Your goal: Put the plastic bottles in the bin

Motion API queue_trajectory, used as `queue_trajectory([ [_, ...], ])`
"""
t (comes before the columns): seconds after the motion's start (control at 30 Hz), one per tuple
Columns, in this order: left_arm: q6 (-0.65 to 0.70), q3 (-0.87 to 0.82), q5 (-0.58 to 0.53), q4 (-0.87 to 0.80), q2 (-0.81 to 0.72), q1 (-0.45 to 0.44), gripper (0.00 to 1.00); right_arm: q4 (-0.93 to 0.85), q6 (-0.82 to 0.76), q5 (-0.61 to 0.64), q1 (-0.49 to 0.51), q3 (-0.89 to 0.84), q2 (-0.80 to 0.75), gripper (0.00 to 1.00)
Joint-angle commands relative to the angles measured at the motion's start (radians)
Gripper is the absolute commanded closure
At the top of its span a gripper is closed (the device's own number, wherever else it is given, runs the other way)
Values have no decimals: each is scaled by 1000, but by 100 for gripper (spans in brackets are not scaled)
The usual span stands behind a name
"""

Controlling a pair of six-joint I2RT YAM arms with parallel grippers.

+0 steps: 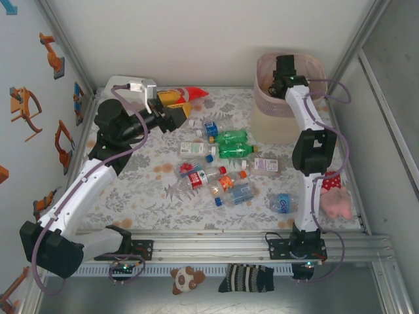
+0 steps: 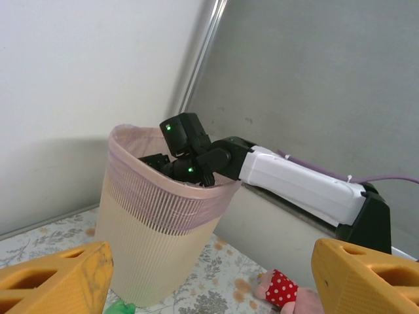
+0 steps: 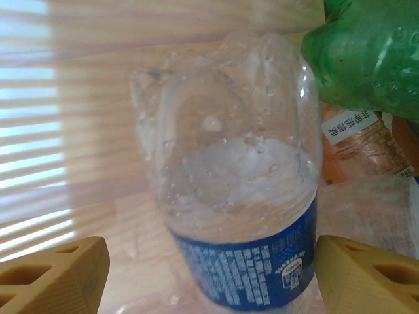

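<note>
Bright, even light throughout.
Stripes of backlight are seen through bin (image 3: 65, 98); close-up bottle (image 3: 236, 196) is rendered w/ slight blur.

The bin (image 1: 314, 65) stood at the far right corner of the table (image 1: 131, 190), and my right end effector (image 1: 280, 77) hung inside it, jaws apart. Between them, touching neither, a plastic bottle (image 3: 236, 196) lay in the bin, with a second bottle (image 3: 366, 59) behind it to the right. My left end effector (image 1: 175, 109) sat at the far left of the table, jaws wide with nothing between them, and a fish toy (image 1: 194, 93) lay just behind it to the right. The other plastic bottles (image 1: 219, 160) lay clustered mid-table, between my two arms. A lone bottle (image 1: 283, 203) lay apart, near my right base. A soft toy (image 1: 335, 199) rested at the table's right edge.
</note>
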Motion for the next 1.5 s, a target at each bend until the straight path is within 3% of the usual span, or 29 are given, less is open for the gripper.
queue_trajectory([
  [0.0,-5,-5,-10,-6,8,1,21,-21,14,45,1,3,-100,19],
  [0.37,-12,-2,-28,-34,18,2,22,5,-17,38,2,-68,-229,19],
  [0.57,-13,1,-47,-62,19,-1,22,19,-108,15,1,-100,-291,19],
  [1.0,86,44,-205,-401,26,-19,25,194,-739,-157,1,-278,-502,24],
  [1.23,119,26,-246,-537,50,-29,27,166,-879,-214,2,-346,-610,26],
  [1.47,194,-44,-320,-542,39,-30,27,108,-984,-413,6,-376,-689,30],
])
